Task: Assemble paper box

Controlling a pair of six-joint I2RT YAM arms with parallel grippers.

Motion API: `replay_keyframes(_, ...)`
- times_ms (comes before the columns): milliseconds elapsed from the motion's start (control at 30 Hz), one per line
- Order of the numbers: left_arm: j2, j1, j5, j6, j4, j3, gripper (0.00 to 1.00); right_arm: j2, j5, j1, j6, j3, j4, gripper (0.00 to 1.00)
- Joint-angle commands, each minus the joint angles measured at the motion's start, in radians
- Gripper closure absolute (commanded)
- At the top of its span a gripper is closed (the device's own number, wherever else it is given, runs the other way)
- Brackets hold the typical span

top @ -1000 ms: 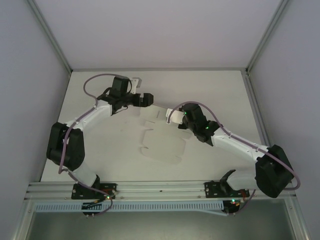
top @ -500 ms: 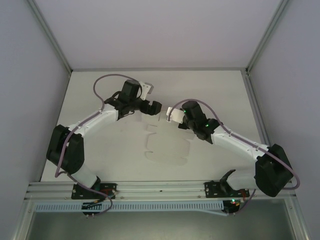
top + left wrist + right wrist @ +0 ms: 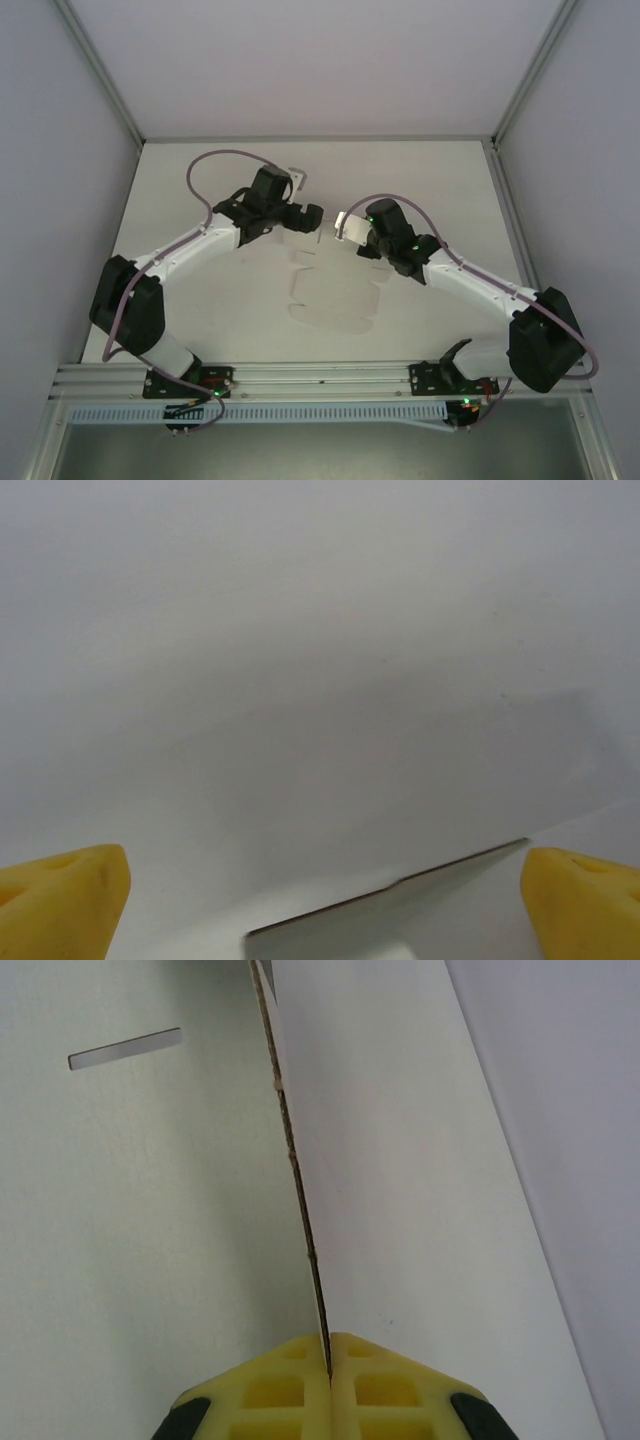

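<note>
The right hand (image 3: 330, 1360) is seen closed at the bottom centre of the right wrist view. Its yellow fingertips (image 3: 270, 1390) are pressed together on a thin edge of the paper box (image 3: 400, 1160). The pinched part is a white flap, stood on edge and running from the fingertips to the top of the frame. Its cut edge is shown as a thin brownish line. To the left of the flap, more white card is laid flat, and a narrow slot (image 3: 125, 1048) is cut in it at the upper left.

In the top view the right hand is found just right of centre, and the left hand (image 3: 310, 213) is placed just to its left, the two near each other. The left hand is held wide open: in the left wrist view its yellow fingertips are set in the two lower corners. Between them a pale paper edge is seen crossing the bottom of the frame, rising to the right.

In the top view the rest of the paper box is spread as a flat, pale die-cut sheet at the centre of the white desk (image 3: 430, 180), below both hands. Its outline is only faintly told from the desk.
</note>
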Motion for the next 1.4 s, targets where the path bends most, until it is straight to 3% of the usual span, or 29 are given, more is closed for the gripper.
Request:
replay_keyframes(0, 0.014, 0.037, -0.062, -0.011, -0.118, -0.010, 0.00, -0.052, -0.023, -0.016, 0.044, 0.013, 0.063, 1.00)
replay_keyframes(333, 0.019, 0.011, 0.025, 0.071, -0.098, -0.033, 0.00, -0.038, -0.029, -0.022, 0.068, 0.032, 0.044, 1.00)
replay_keyframes(500, -0.023, -0.046, 0.027, -0.023, -0.046, -0.026, 0.00, -0.027, -0.036, -0.020, 0.120, 0.041, 0.048, 1.00)
replay_keyframes(667, -0.042, -0.133, -0.181, -0.106, -0.038, 0.008, 0.00, -0.028, -0.035, -0.006, 0.165, 0.043, 0.054, 1.00)
replay_keyframes(867, 0.051, -0.224, -0.426, -0.180, -0.071, 0.104, 0.00, -0.030, -0.054, 0.023, 0.219, 0.037, 0.082, 1.00)
replay_keyframes(1067, 0.124, -0.262, -0.574, -0.297, -0.149, 0.187, 0.00, -0.055, -0.068, 0.041, 0.241, 0.017, 0.084, 1.00)
replay_keyframes(1233, 0.108, -0.248, -0.607, -0.307, -0.183, 0.160, 0.00, -0.096, -0.039, 0.039, 0.237, -0.017, 0.091, 1.00)
replay_keyframes(1367, 0.010, -0.194, -0.500, -0.243, -0.129, 0.043, 0.00, -0.121, -0.030, 0.023, 0.231, -0.035, 0.068, 1.00)
